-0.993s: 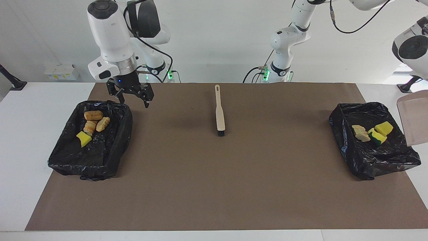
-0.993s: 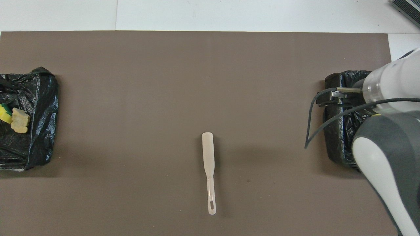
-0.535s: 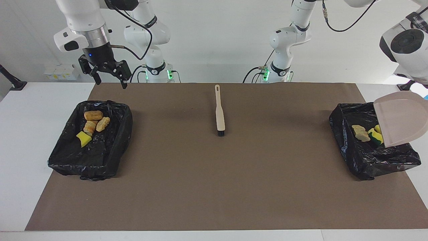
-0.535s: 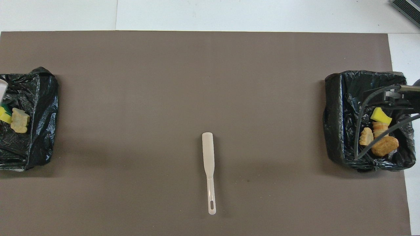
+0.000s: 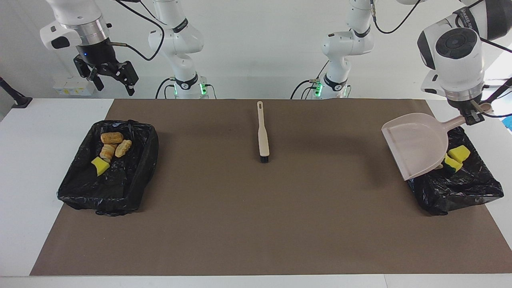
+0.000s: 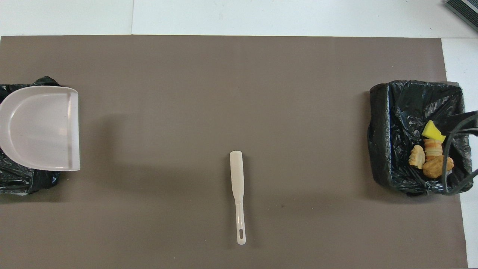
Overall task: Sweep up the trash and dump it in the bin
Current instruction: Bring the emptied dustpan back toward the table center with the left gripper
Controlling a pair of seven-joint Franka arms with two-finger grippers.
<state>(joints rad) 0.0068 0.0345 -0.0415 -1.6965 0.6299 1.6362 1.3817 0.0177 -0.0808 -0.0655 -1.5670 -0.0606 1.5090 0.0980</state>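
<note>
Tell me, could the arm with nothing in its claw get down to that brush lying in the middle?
Probably yes. The right gripper hangs open and empty near its bin, and the brush lies alone on bare mat, nothing between them.

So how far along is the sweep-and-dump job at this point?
Nearly finished. Done: no scraps on the brown mat; they lie in the two black-lined bins, one at the right arm's end, one at the left arm's. In hand: the left hand holds the dustpan by its handle over its bin, pan empty. The right hand waits open above. The brush lies mid-mat. Left: setting the dustpan down.
</note>
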